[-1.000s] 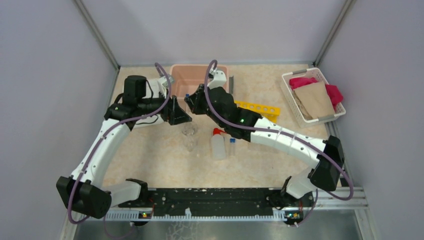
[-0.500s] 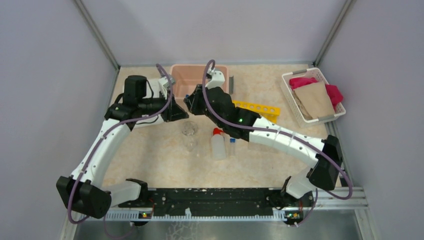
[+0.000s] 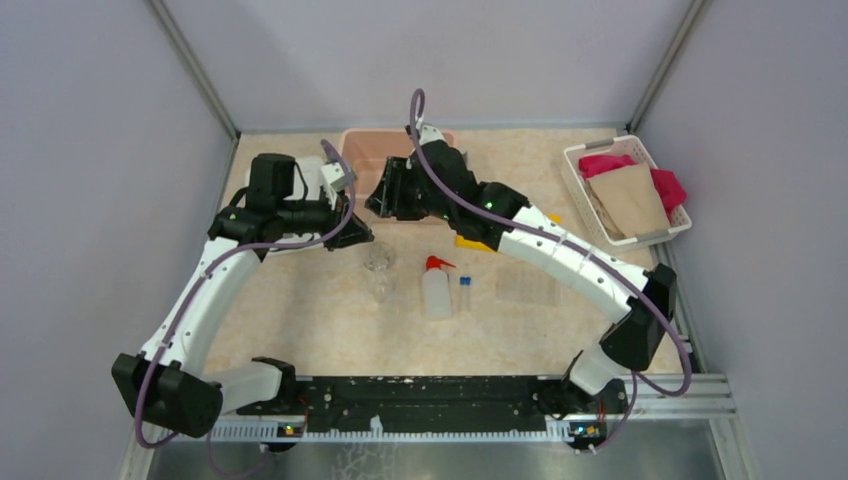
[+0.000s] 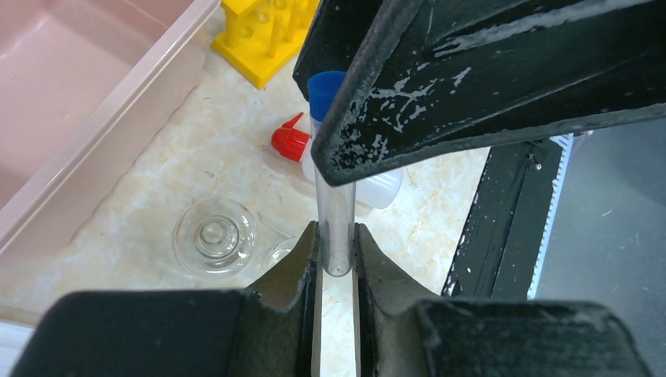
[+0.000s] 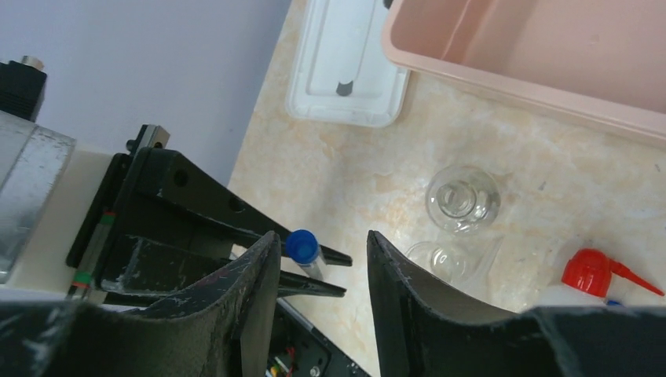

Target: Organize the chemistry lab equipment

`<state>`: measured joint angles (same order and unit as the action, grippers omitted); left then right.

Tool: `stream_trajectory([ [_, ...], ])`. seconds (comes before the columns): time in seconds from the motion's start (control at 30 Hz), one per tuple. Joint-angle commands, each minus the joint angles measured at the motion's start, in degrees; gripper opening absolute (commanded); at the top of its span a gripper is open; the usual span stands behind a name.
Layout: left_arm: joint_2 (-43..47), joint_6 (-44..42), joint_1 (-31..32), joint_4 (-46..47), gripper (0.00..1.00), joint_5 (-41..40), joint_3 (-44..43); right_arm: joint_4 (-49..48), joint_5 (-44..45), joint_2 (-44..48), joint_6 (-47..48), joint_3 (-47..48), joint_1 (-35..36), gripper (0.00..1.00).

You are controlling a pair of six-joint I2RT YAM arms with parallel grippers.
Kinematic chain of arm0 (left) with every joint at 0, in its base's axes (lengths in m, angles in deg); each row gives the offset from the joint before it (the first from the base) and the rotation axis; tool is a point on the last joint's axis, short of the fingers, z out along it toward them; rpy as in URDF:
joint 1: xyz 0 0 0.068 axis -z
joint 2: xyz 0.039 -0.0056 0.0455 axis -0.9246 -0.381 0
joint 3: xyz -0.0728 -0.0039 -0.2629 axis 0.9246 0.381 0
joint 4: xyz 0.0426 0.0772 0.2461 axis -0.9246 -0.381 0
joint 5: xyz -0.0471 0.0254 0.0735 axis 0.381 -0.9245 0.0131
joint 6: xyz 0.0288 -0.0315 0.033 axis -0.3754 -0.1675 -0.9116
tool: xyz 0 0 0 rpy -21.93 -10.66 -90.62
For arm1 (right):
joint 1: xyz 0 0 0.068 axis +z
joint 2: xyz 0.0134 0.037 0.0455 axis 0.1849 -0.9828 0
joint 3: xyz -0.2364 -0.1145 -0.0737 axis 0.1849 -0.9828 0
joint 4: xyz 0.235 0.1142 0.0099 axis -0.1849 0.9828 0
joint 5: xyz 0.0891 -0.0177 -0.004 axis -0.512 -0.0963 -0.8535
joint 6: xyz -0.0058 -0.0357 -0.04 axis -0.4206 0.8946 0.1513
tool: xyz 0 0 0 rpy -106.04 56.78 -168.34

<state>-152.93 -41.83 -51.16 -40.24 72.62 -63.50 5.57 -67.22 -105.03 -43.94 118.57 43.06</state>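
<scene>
Left tool (image 4: 336,239): clamped on the lower end of the blue-capped tube (image 4: 334,206).
Right tool (image 5: 320,255): jaws apart, flanking the cap (image 5: 301,244), no grip.
Tube: aloft above the tabletop (image 4: 157,157), with the flask (image 4: 214,236) below and to one side.
Step, judged: carry it to the yellow rack (image 4: 263,35). Keep the tube vertical and let the right jaws close on it first.

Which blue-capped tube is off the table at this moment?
The tube clamped near its bottom end in the left gripper, held in the air. The other tube lies flat on the table, just right of the squeeze bottle.
</scene>
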Motion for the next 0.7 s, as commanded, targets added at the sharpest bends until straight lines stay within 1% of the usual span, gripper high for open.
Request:
stream_trajectory([
  [0.0,1.50,-4.19,0.51,-1.73,0.14,0.73,-2.09,4.00,-5.65,-1.64,0.83,6.87,-0.94,0.43],
  [0.13,1.54,-4.87,0.60,-2.21,0.14,0.93,-2.13,4.94,-8.79,-2.95,1.49,9.06,-1.53,0.38],
  [0.33,1.59,-5.75,0.69,-2.25,0.13,0.12,-2.25,9.43,-11.59,-6.30,2.68,13.52,-1.81,0.28],
  [0.43,1.58,-6.12,0.69,-2.39,0.13,-0.21,-2.20,10.04,-12.25,-6.57,2.84,13.74,-2.05,0.20],
  [0.57,1.63,-6.54,0.77,-2.36,0.13,-0.84,-2.17,11.06,-13.89,-6.67,3.29,14.40,-2.67,0.15],
  [0.6,1.57,-6.59,0.78,-2.40,0.13,-1.08,-2.25,11.62,-14.31,-6.87,3.55,14.81,-2.87,0.12],
  [0.67,1.54,-6.52,0.78,-2.41,0.14,-1.86,-2.31,12.90,-14.28,-6.94,3.80,15.58,-3.50,0.02],
])
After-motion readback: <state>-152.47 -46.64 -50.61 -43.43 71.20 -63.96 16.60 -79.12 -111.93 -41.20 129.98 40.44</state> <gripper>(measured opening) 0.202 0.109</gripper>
